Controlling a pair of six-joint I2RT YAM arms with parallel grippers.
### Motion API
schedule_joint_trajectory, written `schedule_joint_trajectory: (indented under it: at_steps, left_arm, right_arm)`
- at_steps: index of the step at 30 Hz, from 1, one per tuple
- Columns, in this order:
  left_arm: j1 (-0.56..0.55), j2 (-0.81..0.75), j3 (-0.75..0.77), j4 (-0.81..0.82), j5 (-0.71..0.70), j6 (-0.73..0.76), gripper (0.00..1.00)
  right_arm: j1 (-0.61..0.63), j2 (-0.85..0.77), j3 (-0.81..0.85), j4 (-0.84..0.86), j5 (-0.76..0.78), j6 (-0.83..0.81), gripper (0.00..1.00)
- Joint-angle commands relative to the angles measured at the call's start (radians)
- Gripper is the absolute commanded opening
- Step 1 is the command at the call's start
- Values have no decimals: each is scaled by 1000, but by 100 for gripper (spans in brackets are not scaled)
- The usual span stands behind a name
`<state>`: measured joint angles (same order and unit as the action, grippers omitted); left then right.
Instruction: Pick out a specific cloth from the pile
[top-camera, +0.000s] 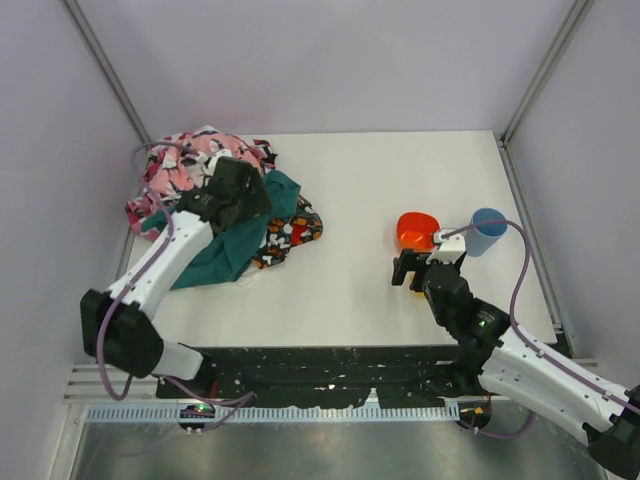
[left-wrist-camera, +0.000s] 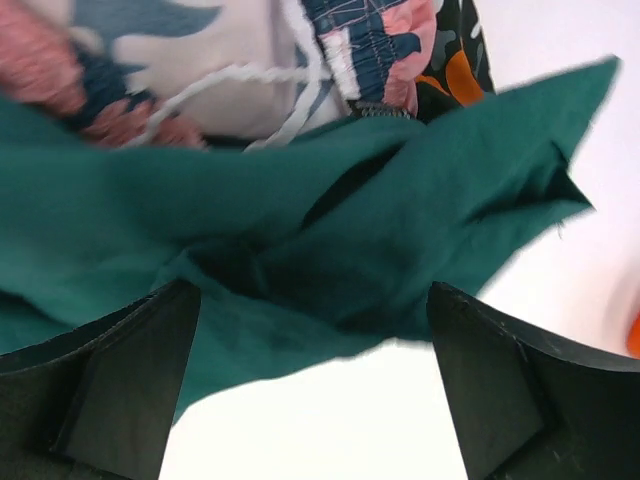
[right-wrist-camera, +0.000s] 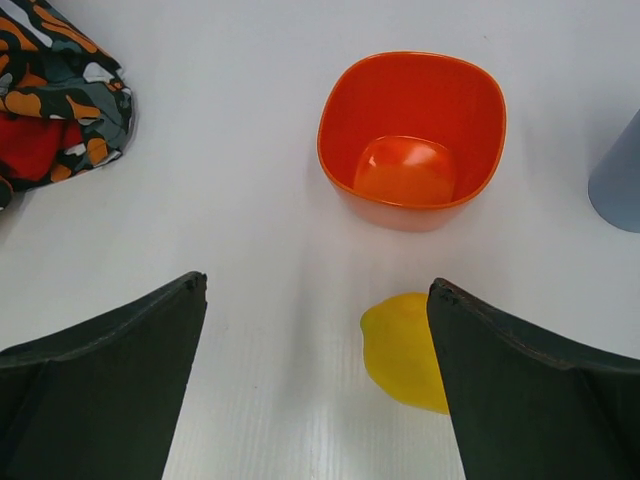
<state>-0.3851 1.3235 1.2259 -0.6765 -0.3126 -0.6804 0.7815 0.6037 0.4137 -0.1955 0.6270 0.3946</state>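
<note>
The pile (top-camera: 195, 170) lies at the table's left: pink printed cloth, teal cloth (top-camera: 225, 255) and a black cloth with orange and white blotches (top-camera: 292, 232). In the right wrist view a patch of plain red cloth (right-wrist-camera: 30, 145) shows under the blotched cloth (right-wrist-camera: 60, 70). My left gripper (top-camera: 258, 196) hovers over the pile, open. In its wrist view the gripper (left-wrist-camera: 312, 300) has folded teal cloth (left-wrist-camera: 300, 200) just beyond its fingers and nothing between them. My right gripper (top-camera: 410, 270) stands open, empty, away from the pile.
A red-orange bowl (top-camera: 414, 231) and a light blue cup (top-camera: 488, 231) stand at the right. In the right wrist view the bowl (right-wrist-camera: 412, 135) sits ahead of the gripper (right-wrist-camera: 318, 290), and a yellow lemon-like thing (right-wrist-camera: 405, 350) lies by its right finger.
</note>
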Motion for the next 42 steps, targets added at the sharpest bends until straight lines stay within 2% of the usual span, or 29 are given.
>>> schedule_joint_trajectory:
  at_steps: [1, 7, 9, 10, 11, 13, 14, 17, 23, 28, 33, 34, 38, 42]
  left_arm:
    - [2, 244, 131, -23, -3, -8, 100]
    - [-1, 632, 377, -216, -11, -33, 100]
    - [-5, 724, 444, -268, 9, -38, 100]
    - [-8, 744, 455, -267, 9, -41, 96]
    - [-12, 759, 457, -262, 10, -42, 85]
    - [-14, 760, 448, -245, 10, -45, 43]
    - [-14, 749, 442, -233, 1, -39, 0]
    - [-14, 685, 437, -221, -52, -9, 0]
    - [11, 395, 365, -114, -256, 93, 0]
    - [113, 251, 371, -77, -264, 142, 0]
    - [215, 192, 408, -101, -258, 174, 0]
    - [238, 184, 408, -103, -255, 174, 0]
    - [321, 151, 389, -115, -212, 167, 0]
    - [380, 109, 342, -81, -142, 168, 0]
  right_arm:
    - [-2, 30, 5, 64, 28, 0, 95]
    - [-5, 77, -1, 96, 28, -8, 95]
    - [-5, 90, 0, 102, 30, -11, 95]
    - [-7, 93, 0, 103, 31, -11, 95]
    - [-7, 94, 0, 105, 33, -8, 95]
    - [-7, 96, 0, 108, 34, -10, 95]
    - [-7, 93, -3, 110, 34, -10, 95]
    - [-5, 105, -6, 131, 5, -17, 95]
    - [-7, 180, 40, 188, -79, -48, 95]
    - [-7, 306, 124, 336, -189, -72, 95]
    - [-4, 568, 279, 484, -394, -69, 95]
    - [-4, 655, 310, 485, -445, -80, 95]
    - [-1, 887, 525, 459, -492, -91, 96]
    - [5, 1024, 711, 366, -611, -76, 96]
